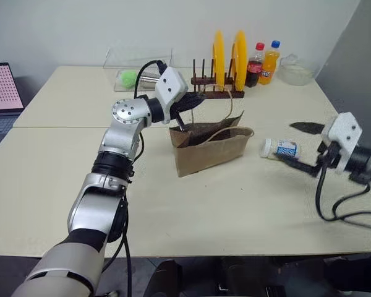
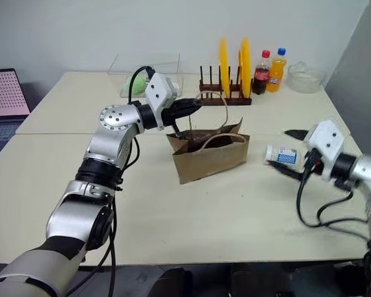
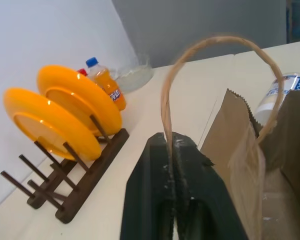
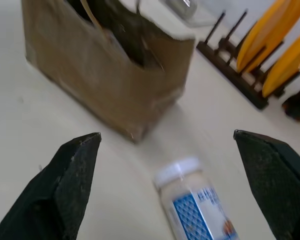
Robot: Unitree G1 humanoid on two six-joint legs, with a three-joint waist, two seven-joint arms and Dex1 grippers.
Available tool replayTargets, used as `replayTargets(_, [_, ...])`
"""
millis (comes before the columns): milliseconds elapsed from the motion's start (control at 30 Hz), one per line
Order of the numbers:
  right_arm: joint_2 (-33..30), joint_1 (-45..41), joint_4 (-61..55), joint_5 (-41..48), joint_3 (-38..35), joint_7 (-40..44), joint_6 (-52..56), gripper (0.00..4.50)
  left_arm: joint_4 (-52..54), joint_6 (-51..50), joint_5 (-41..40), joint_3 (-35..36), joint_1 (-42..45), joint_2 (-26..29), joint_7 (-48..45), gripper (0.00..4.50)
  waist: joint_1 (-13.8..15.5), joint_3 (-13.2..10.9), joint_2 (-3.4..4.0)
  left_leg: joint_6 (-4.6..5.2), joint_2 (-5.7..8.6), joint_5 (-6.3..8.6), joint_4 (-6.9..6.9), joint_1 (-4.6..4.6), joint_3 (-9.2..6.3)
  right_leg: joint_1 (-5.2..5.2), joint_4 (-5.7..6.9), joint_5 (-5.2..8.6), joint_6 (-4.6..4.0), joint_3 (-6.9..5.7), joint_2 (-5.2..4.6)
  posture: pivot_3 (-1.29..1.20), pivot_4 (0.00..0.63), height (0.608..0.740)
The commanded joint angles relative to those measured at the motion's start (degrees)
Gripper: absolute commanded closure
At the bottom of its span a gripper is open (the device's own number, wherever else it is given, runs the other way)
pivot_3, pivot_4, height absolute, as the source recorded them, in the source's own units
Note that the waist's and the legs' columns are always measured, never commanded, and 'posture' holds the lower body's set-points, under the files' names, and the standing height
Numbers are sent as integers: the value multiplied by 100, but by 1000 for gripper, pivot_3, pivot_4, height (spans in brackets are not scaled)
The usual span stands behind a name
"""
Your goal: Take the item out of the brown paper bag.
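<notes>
Head view: the item (image 1: 279, 148) is already lying on the table (image 1: 235, 204) right of the bag (image 1: 210, 148), so the job looks basically done. Left wrist: left end effector (image 3: 173, 165) is pinched on a handle (image 3: 210, 45); letting go comes next. Right wrist: right end effector (image 4: 175, 170) gapes wide, empty, item just ahead.

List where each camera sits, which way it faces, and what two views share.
Left and right eye views: on the head, looking down at the beige table; both arms show.
Left wrist view: along the shut left end effector pinching the brown paper bag handle.
Right wrist view: between the open right end effector fingers, toward the small white blue-labelled container lying outside the bag.
Shared: the bag, the orange plates.
</notes>
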State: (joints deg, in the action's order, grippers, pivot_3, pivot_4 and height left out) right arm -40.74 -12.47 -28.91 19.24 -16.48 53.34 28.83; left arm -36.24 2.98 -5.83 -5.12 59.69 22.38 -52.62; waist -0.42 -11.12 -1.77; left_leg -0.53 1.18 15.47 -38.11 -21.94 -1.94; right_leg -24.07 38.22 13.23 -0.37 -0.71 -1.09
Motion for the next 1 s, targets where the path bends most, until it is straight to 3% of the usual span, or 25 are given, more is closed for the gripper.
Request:
replayTargets(33, [753,410,-1328,93,400,-1130,206,0,-29,-36,-56,172,257,191,-100,3317,-3,0,0,-1,1,0,3,-4,-3,-4,2,0,1,-1,0,0,150,740])
replayTargets(167, [1511,191,-1132,-387,998,-2048,21,0,46,-159,-95,182,222,351,-324,2020,-3,1,-1,0,12,-1,-13,0,9,1,0,14,24,10,-7,0,150,740])
replayTargets(333, [1730,69,-875,-546,1341,-2309,-180,0,494,-355,-169,383,-83,697,-313,423,2,1,-1,3,12,-2,-10,-3,7,-1,-4,5,30,8,-6,0,150,740])
replayTargets(567, [1842,43,-452,-703,1361,-2591,-698,0,2263,-1348,-745,1321,-1239,910,592,423,-10,1,-1,2,8,-1,1,-4,3,-6,-6,-7,9,9,-5,0,150,740])
replayTargets(733, [1968,428,-254,-1051,1201,-2887,-1664,0,4599,-2087,-864,2005,-3225,408,2045,423,0,8,8,2,8,0,4,2,3,0,-12,-7,9,14,-8,0,150,740])
replayTargets(867, [2178,1074,-147,-1063,1281,-2979,-2135,0,5907,-1839,-78,1602,-4737,-205,3039,423,60,13,-2,2,8,0,2,0,-1,4,-15,-7,9,11,-10,0,150,740])
replayTargets(1000, [2401,1305,166,-1101,1299,-3112,-2330,0,6200,-1606,324,1262,-5537,-590,3534,423,80,17,-1,5,10,-1,1,6,2,10,-19,-9,9,12,-9,0,150,740])
